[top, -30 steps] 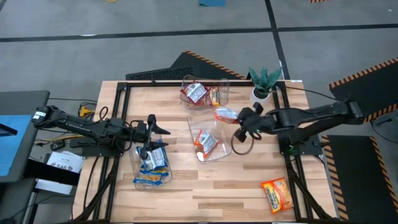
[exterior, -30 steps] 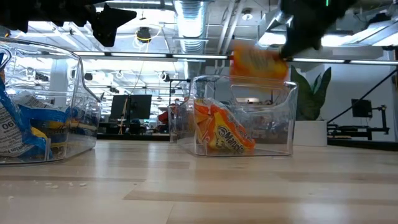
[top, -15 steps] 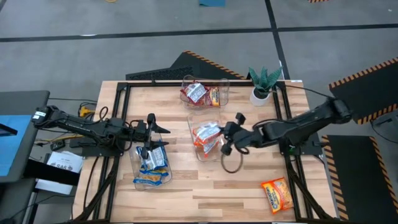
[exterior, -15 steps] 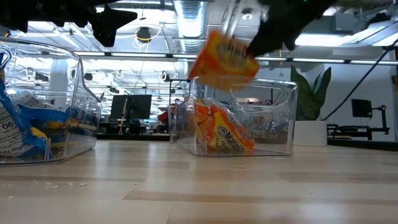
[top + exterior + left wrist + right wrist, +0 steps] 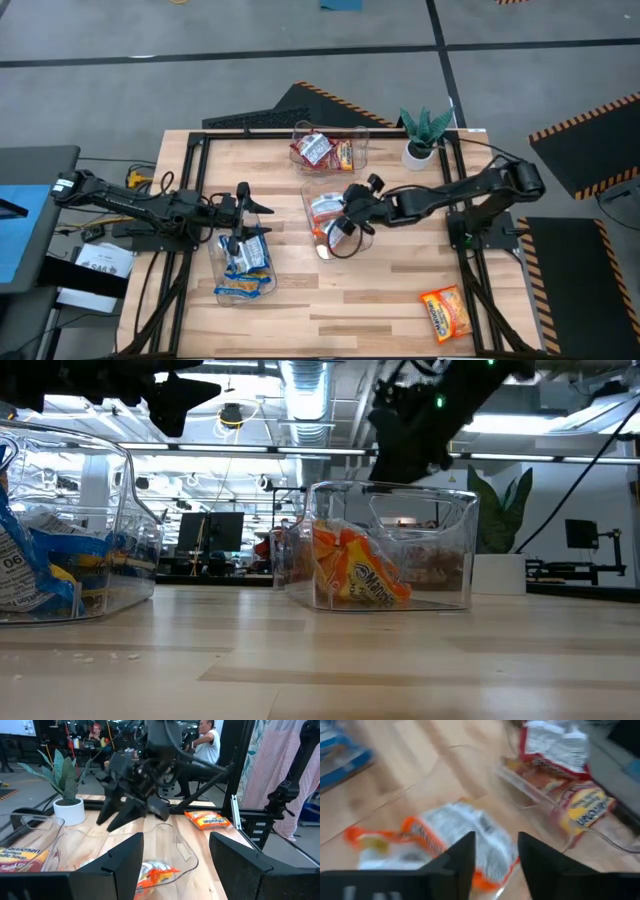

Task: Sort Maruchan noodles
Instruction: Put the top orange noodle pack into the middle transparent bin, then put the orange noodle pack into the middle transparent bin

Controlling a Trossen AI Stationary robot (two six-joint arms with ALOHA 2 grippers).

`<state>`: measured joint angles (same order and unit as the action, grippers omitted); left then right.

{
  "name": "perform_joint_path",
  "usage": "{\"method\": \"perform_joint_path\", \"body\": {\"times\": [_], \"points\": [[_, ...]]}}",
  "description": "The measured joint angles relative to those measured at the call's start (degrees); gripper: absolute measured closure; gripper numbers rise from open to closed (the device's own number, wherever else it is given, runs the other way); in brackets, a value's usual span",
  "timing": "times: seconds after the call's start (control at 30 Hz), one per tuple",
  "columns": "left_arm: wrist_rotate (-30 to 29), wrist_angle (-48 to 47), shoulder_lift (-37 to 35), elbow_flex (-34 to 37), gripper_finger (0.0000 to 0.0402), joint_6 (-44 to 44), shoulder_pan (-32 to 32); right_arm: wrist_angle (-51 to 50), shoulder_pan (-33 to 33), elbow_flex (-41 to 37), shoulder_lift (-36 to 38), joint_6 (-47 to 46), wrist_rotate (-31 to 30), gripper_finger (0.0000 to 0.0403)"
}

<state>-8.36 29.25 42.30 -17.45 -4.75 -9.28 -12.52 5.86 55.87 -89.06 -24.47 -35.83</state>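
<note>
Presently the right gripper (image 5: pixel 350 222) is held just above the middle clear bin (image 5: pixel 309 208), its fingers spread apart with nothing between them, as the right wrist view shows. Directly below it an orange packet (image 5: pixel 445 845) lies in that bin, white back uppermost, crumpled and slightly heaped on another. If the arm were lowered or swung sideways from this spot, the light bin could be clipped at its rim and pushed across the table or tipped, and the packets spilled. A loose crinkly wrapper could also be snagged by a fingertip and dragged out.

The left gripper (image 5: pixel 243 215) waits over the bin (image 5: pixel 219 262) of blue packets (image 5: pixel 246 257), its fingers apart and empty. Red-and-white packets (image 5: pixel 316 149) are gathered in the far bin (image 5: pixel 362 140), with an orange-yellow one among them. One orange packet (image 5: pixel 447 312) remains unsorted on the table (image 5: pixel 400 280) near the front right corner.
</note>
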Motion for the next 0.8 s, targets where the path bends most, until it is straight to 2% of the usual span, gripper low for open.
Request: {"method": "perform_joint_path", "body": {"times": [0.17,0.33,0.43,0.57,0.7,0.8], "points": [[-0.05,-0.44,0.00,0.00,0.0185,0.02,0.00,-17.08,1.17,8.40,3.27,0.59,10.59,0.0176],[-0.68,-1.04,0.00,0.00,0.0185,0.50,0.04,-34.22,6.99,14.47,7.40,-11.68,23.78,0.0159],[-0.97,-1.34,0.00,0.00,0.0185,0.49,0.04,-41.12,13.45,14.99,9.70,-25.88,29.41,0.0162],[-0.96,-1.48,0.00,0.00,0.0185,-0.45,0.04,-48.56,25.30,14.98,10.11,-50.05,30.14,0.0167],[-0.94,-1.61,0.00,0.00,0.0185,-0.72,0.04,-52.75,36.91,14.89,6.62,-73.71,32.06,0.0170],[-0.94,-1.61,0.00,0.00,0.0185,-0.78,0.04,-54.10,42.43,14.89,2.02,-84.91,37.15,0.0170]]}}
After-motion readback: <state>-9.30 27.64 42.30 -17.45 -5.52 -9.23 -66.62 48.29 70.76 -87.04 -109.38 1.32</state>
